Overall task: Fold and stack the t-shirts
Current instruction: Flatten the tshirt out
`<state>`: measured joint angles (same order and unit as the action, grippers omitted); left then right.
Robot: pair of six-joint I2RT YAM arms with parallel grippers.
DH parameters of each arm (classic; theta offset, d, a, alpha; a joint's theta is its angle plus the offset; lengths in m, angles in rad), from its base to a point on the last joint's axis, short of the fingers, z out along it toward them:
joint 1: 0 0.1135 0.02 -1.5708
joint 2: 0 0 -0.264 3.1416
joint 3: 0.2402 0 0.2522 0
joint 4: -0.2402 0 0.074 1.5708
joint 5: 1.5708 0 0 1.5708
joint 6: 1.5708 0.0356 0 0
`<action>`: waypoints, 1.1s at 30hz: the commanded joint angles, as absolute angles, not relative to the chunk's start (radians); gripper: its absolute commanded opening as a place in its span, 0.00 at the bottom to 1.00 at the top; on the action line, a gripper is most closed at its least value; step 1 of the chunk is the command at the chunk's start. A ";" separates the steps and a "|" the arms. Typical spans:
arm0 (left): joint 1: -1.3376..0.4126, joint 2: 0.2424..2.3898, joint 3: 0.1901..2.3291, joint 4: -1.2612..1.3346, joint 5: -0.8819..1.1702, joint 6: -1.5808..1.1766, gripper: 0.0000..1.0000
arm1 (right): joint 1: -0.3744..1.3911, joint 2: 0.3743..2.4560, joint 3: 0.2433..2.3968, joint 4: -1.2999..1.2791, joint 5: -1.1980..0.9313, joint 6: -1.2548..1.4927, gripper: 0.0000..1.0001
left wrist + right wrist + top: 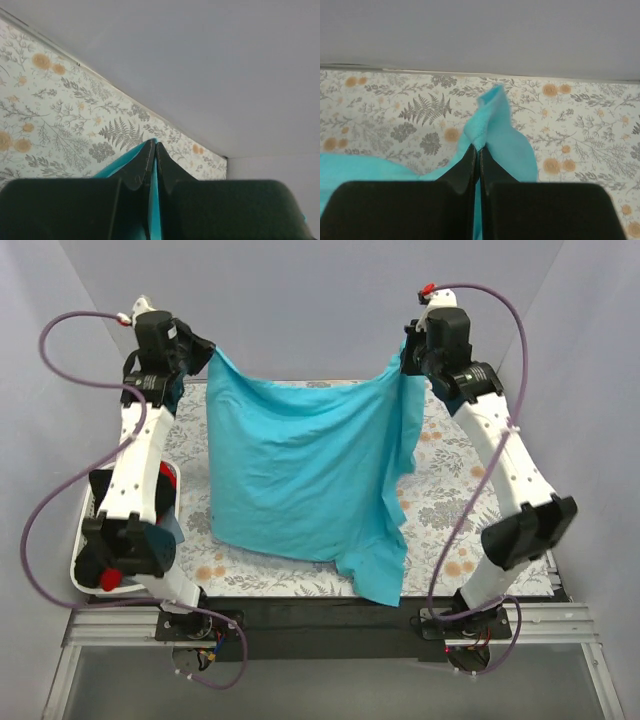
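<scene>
A plain turquoise t-shirt point(300, 470) hangs spread between my two raised grippers above the floral table. My left gripper point(203, 352) is shut on its upper left corner; in the left wrist view a thin turquoise edge point(154, 200) runs between the closed black fingers point(135, 170). My right gripper point(410, 358) is shut on its upper right corner; in the right wrist view a fold of the turquoise t-shirt point(492, 115) sticks out past the closed fingertips point(479, 150). The shirt's lower edge droops towards the table's near side, lowest at the right.
A white slatted basket point(85, 565) stands at the near left behind the left arm, with red and dark cloth point(162, 480) showing in it. The floral tablecloth point(450, 500) covers the table. Grey walls close in on the back and sides.
</scene>
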<state>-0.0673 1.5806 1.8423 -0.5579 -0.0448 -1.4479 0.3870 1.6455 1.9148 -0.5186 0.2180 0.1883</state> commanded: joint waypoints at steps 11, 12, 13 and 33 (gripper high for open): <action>-0.014 1.931 2.347 -0.292 0.038 -1.411 0.00 | 0.307 1.703 2.228 -0.141 0.198 0.134 0.01; -0.011 1.928 2.332 -0.288 0.037 -1.408 0.00 | 0.304 1.689 2.200 -0.141 0.221 0.129 0.01; -0.009 1.918 2.304 -0.293 0.038 -1.405 0.00 | 0.305 1.654 2.118 -0.132 0.227 0.124 0.01; -0.002 1.487 0.826 -0.098 0.060 -1.628 0.00 | 0.304 1.080 0.514 -0.009 0.137 0.567 0.09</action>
<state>-0.0067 1.5856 0.8963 -0.1356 0.0753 -1.5806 0.3038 1.1477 0.5941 -0.0811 0.1909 0.4633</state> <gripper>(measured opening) 0.009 0.069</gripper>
